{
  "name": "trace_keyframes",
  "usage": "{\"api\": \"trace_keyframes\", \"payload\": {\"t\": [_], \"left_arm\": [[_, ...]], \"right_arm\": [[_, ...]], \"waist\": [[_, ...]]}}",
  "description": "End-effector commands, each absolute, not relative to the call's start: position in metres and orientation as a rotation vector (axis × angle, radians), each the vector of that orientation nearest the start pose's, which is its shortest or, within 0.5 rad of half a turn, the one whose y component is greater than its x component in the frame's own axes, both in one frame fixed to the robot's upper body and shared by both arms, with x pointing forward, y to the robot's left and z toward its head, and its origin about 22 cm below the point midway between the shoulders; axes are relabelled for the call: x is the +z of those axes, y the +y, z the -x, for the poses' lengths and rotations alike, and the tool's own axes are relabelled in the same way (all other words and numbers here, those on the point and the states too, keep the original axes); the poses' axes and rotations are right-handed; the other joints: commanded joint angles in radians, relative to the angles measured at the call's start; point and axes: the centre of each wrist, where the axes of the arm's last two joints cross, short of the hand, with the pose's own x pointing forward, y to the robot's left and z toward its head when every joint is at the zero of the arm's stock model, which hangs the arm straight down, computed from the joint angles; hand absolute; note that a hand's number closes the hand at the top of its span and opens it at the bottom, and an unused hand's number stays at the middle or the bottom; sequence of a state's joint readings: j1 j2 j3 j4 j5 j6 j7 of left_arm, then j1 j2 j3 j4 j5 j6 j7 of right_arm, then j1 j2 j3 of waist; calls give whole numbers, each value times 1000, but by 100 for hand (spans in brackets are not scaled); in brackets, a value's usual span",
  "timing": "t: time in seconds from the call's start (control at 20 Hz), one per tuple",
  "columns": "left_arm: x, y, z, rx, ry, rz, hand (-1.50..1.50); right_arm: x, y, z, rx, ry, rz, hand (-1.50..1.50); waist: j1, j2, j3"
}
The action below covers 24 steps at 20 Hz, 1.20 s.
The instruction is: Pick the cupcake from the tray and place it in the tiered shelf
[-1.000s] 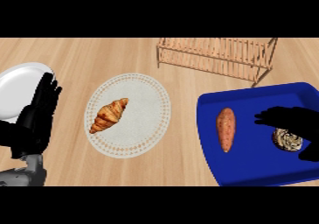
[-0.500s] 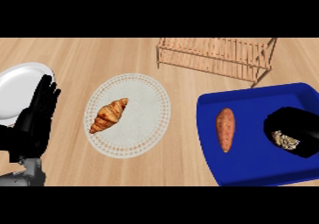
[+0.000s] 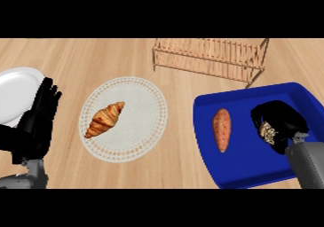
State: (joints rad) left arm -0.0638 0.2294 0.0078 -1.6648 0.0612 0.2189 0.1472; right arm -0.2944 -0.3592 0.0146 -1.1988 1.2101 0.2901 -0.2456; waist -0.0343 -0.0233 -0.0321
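1. My right hand (image 3: 279, 119) is curled round the cupcake (image 3: 267, 132), which sits low in the tray (image 3: 252, 170) at about 4 o'clock of the view. Only a speckled strip of it shows between the fingers and thumb, so I cannot tell whether it has left the tray floor.
2. I judge the step in hand to be the grasp and lift. I would raise it straight up until it clears the tray's rim before any sideways travel.
3. The sweet potato (image 3: 222, 130) lies at 9 o'clock of the hand, near it but not touching. A low carry could brush it, so height comes first.
4. The shelf (image 3: 210, 57) stands at 11 o'clock from the hand, beyond the tray's far rim. I would keep the cupcake upright on the way. From this steep view I cannot tell how its tiers open. The slats look thin, so I would let the cupcake settle before uncurling.
5. My left hand (image 3: 36, 119) rests spread, fingers up, at 9 o'clock of the view beside the white plate (image 3: 13, 91). The croissant (image 3: 105, 119) lies on the lacy plate (image 3: 143, 111) at its 9 o'clock. Both are well apart from the route, and I would leave them alone.
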Motion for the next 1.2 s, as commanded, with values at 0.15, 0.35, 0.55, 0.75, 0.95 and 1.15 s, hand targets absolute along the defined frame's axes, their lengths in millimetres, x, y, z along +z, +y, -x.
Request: {"api": "trace_keyframes", "payload": {"t": [0.15, 0.35, 0.55, 0.75, 0.95, 1.15], "left_arm": [[53, 275, -255, 48, -1592, -266, 0], [53, 265, -257, 33, -1584, -216, 0], [54, 262, -263, 13, -1586, -217, 0], [51, 262, -262, 25, -1578, -238, 0], [64, 262, -263, 46, -1590, -229, 0], [61, 250, -257, 13, -1610, -258, 0]], "right_arm": [[21, -201, -322, 1048, -1077, 743, 150], [76, -179, -334, 788, -1223, 822, 150], [144, -147, -337, 517, -1344, 898, 150], [196, -111, -316, 336, -1330, 1021, 150], [243, -70, -302, 261, -1276, 1169, 150], [252, -62, -297, 251, -1252, 1172, 150]], "waist": [[27, 2, 28], [57, 0, 33], [69, 4, 30], [50, -2, 27], [52, 11, 30], [44, 17, 32]]}}
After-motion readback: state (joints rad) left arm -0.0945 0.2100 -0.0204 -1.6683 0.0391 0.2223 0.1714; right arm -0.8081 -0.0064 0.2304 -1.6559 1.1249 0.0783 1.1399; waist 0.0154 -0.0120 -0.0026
